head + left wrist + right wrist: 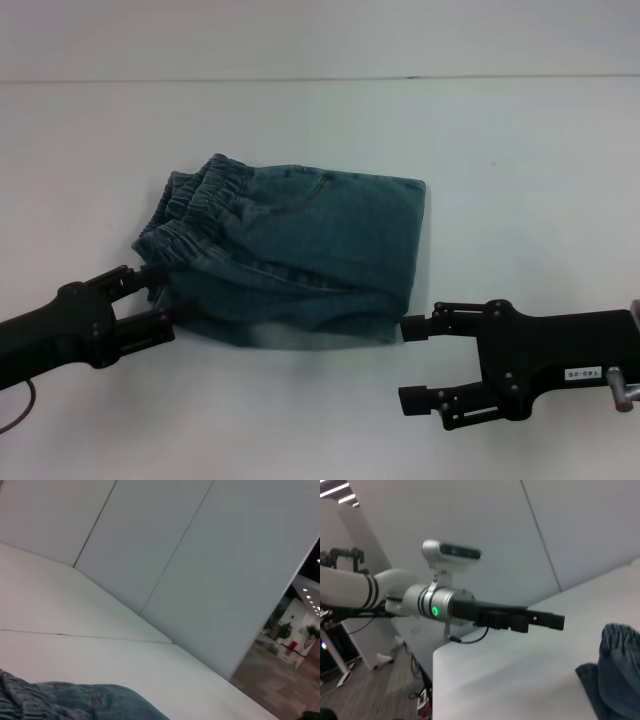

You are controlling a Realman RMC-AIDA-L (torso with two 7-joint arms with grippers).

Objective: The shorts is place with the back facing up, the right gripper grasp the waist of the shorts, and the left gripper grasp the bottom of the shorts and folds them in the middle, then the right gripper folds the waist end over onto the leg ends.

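Observation:
The blue denim shorts [310,260] lie folded into a compact block in the middle of the white table [520,170], with the elastic waistband [200,205] bunched at the left end. My left gripper [160,298] is open at the block's lower left corner, its fingers above the fabric edge. At the lower right corner my right gripper [412,362] is open, its upper finger above the cloth's edge and its lower finger above bare table. The left wrist view shows the shorts [75,702]. The right wrist view shows the shorts [615,680] and the left gripper [540,620] across the table.
A seam line [320,78] crosses the table at the back, near the pale wall panels [200,555]. Past the table's left edge there is floor with cables [420,695].

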